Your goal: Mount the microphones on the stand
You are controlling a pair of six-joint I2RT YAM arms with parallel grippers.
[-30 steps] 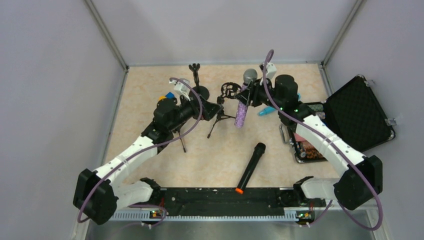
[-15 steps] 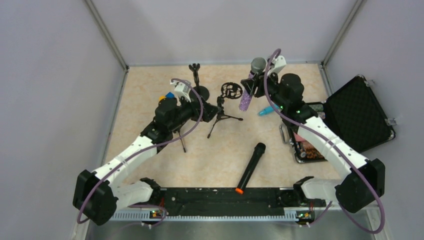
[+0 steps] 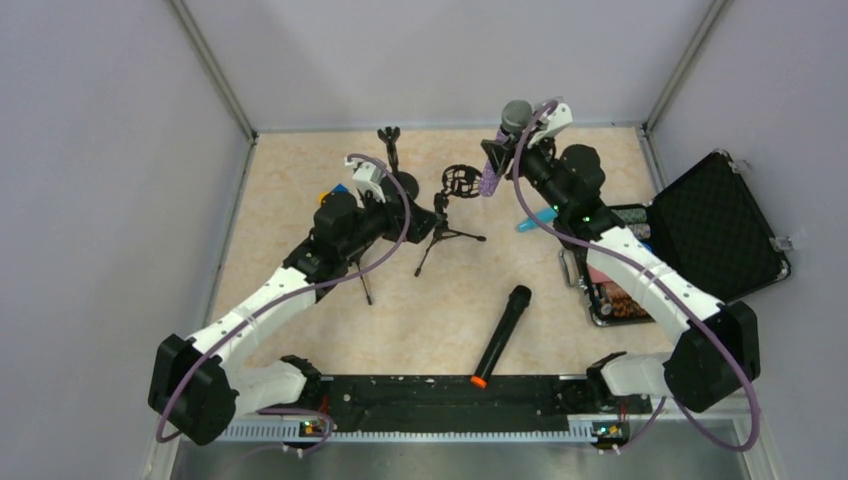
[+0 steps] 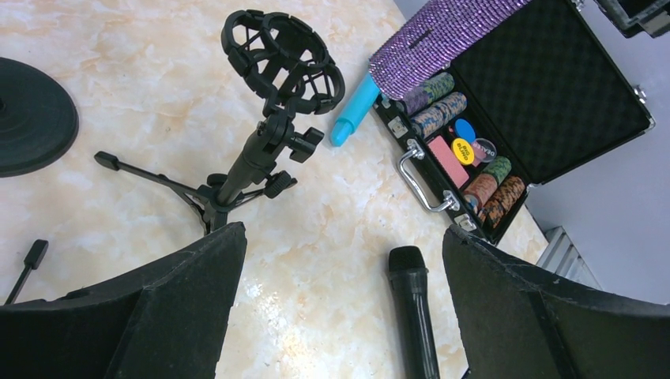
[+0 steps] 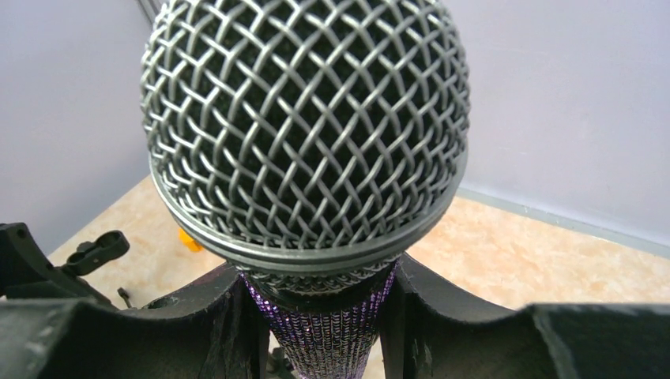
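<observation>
My right gripper [image 3: 506,150] is shut on the glittery purple microphone [image 3: 490,180] just below its silver grille [image 5: 304,118]. It holds the microphone in the air, tilted with the grille up. The lower end [image 4: 442,43] hangs just right of the black ring mount [image 3: 462,180] of the small tripod stand [image 4: 253,158], apart from it. The black microphone [image 3: 500,333] with an orange end lies on the table in front. The light blue microphone [image 4: 355,110] lies by the case. My left gripper [image 3: 425,222] is open and empty left of the tripod, above the table.
An open black case [image 3: 715,225] with poker chips stands at the right. A second stand with a clip top [image 3: 390,140] and a round black base [image 4: 31,118] is at the back left. Grey walls close in the table.
The right gripper has carried the purple microphone up and toward the back, tilting it more upright. The left arm has barely moved.
</observation>
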